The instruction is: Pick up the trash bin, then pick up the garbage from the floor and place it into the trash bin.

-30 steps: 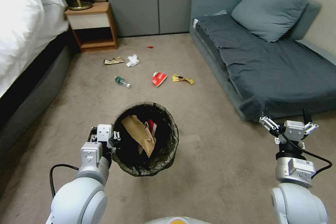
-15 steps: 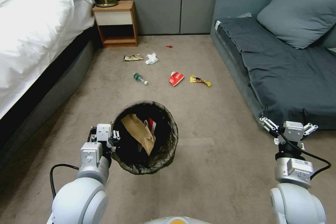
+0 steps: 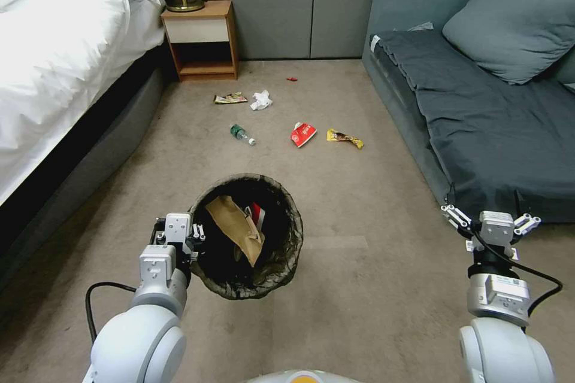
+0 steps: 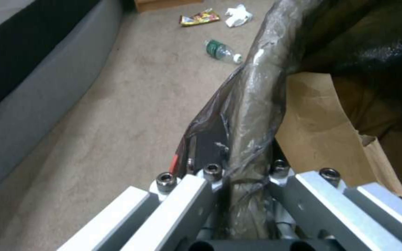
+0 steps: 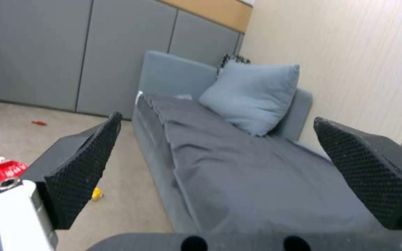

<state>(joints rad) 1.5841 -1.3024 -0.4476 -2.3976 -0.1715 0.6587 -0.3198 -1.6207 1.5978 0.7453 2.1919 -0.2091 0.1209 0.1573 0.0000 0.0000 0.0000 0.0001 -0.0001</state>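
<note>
Holding bin [image 3: 247, 236] off carpet by rim, left gripper [image 3: 190, 233] clamped on bagged edge; brown paper bag [image 3: 236, 227] inside. Right gripper [image 3: 491, 218] spread wide, empty, near sofa [image 3: 479, 114] edge. Ahead on floor [image 3: 359, 263]: bottle [image 3: 242, 133], red packet [image 3: 302, 134], yellow wrapper [image 3: 344, 137], white paper [image 3: 260, 99], snack wrapper [image 3: 230, 98]. Bed [image 3: 60, 60] on left, nightstand [image 3: 202, 39] beyond.

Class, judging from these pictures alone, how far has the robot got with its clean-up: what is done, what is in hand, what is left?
Done: the trash bin is lifted, the left gripper clamped on its rim, with a brown paper bag inside.

In hand: nothing else; the right gripper is open and empty near the sofa.

Left on the carpet: bottle, red packet, yellow wrapper, white paper, another wrapper.
</note>
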